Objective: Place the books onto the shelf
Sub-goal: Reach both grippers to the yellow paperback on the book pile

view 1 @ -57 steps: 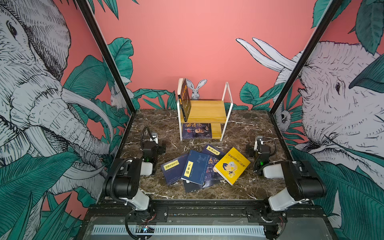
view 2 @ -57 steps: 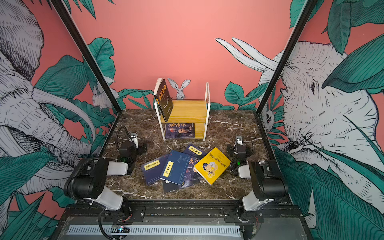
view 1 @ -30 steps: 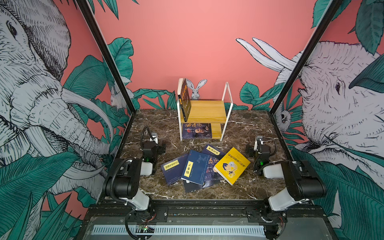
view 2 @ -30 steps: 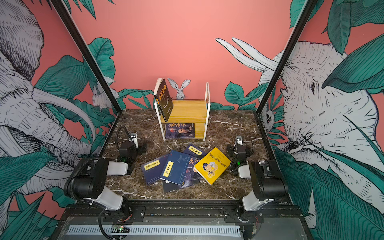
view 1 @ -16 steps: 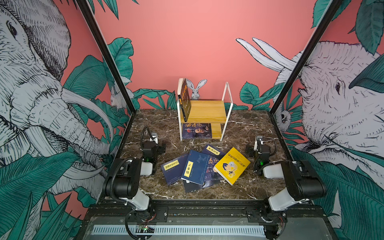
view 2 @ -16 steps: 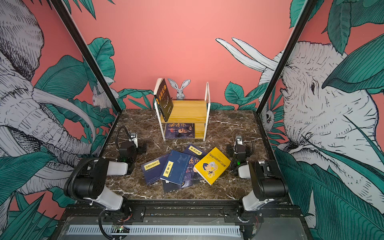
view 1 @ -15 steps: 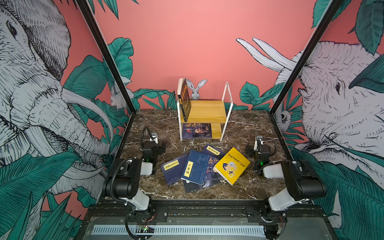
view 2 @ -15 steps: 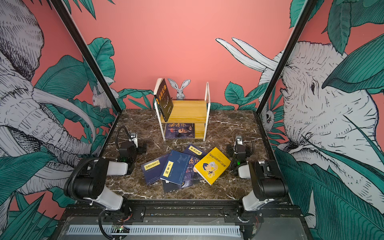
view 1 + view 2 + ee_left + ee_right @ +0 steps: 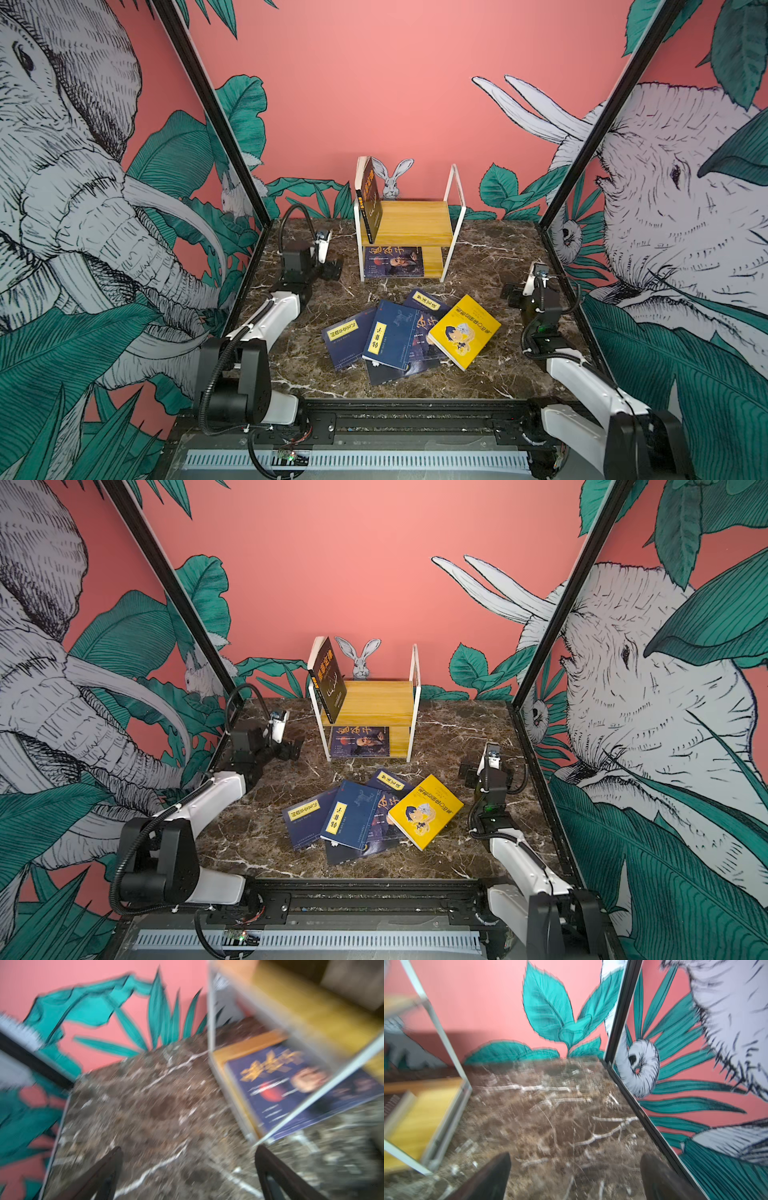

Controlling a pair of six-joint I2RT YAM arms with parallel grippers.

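Several books lie overlapping mid-table in both top views: navy ones (image 9: 390,338) (image 9: 351,814) and a yellow one (image 9: 465,332) (image 9: 426,812). The shelf (image 9: 415,224) (image 9: 374,700) stands at the back. A dark book (image 9: 370,199) leans upright on the left of its upper board. Another book (image 9: 392,262) (image 9: 291,1088) lies flat on the lower board. My left gripper (image 9: 334,270) (image 9: 189,1148) is open and empty, just left of the shelf's lower tier. My right gripper (image 9: 513,293) (image 9: 576,1155) is open and empty, right of the pile.
Black frame posts (image 9: 582,174) and patterned walls close in the marble table (image 9: 291,365) on both sides. The shelf's white frame (image 9: 446,1043) shows at the edge of the right wrist view. Both wrist views are blurred.
The left gripper has lifted and moved forward to the shelf's left side. The right gripper has shifted slightly. The books have not moved.
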